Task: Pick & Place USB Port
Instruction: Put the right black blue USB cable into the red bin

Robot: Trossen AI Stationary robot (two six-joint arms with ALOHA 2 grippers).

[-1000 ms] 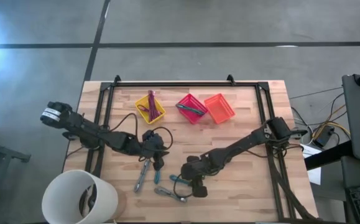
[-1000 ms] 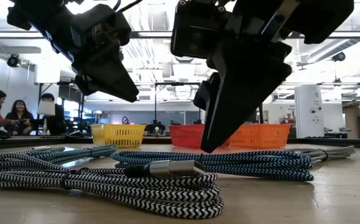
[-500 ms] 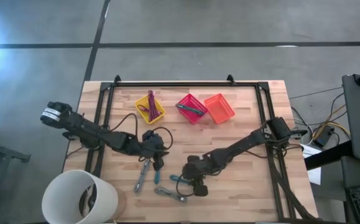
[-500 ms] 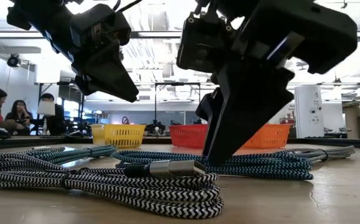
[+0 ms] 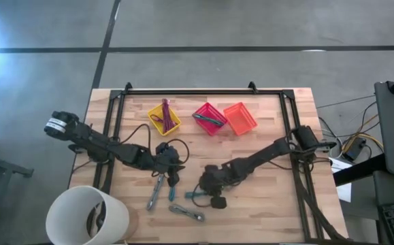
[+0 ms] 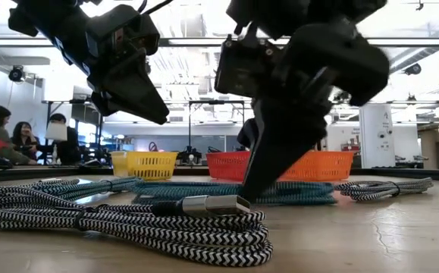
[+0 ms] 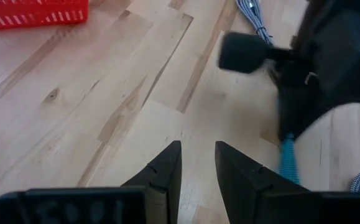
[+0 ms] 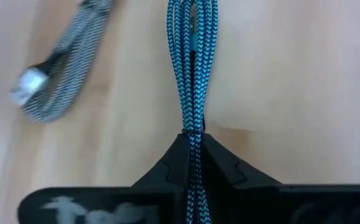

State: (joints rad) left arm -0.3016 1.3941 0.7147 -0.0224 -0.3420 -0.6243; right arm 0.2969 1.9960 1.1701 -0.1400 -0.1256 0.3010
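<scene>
A blue braided USB cable bundle [image 8: 192, 56] lies on the wooden table near its front middle, also in the high view [image 5: 191, 195]. My right gripper [image 8: 192, 142] is shut on it and shows as a dark wedge in the low view [image 6: 253, 189]. My left gripper [image 7: 197, 165] hovers open just left of it [image 5: 176, 170], above the table, with nothing between its fingers. Two grey braided cables [image 5: 157, 190] [image 5: 186, 213] lie nearby. One has a silver plug [image 6: 208, 205]. My right gripper pinches the blue cable bundle [image 8: 192, 127] between its two fingers, several strands together. The fingers slant down from above, and the strands run straight ahead out of the fingertips, along the fingers. The rest of the bundle [image 6: 295, 193] lies low on the table.
Yellow [image 5: 164, 118], pink [image 5: 209, 118] and orange [image 5: 240, 117] baskets stand in a row at the table's far side. A white bucket [image 5: 88, 216] stands off the near left corner. People sit in the room behind [image 6: 7, 136].
My right gripper has come down onto the blue cable bundle, shifting a little toward the table's far edge, then shut on it. The bundle has been drawn along with it and has gathered narrower. My left gripper has kept still.
</scene>
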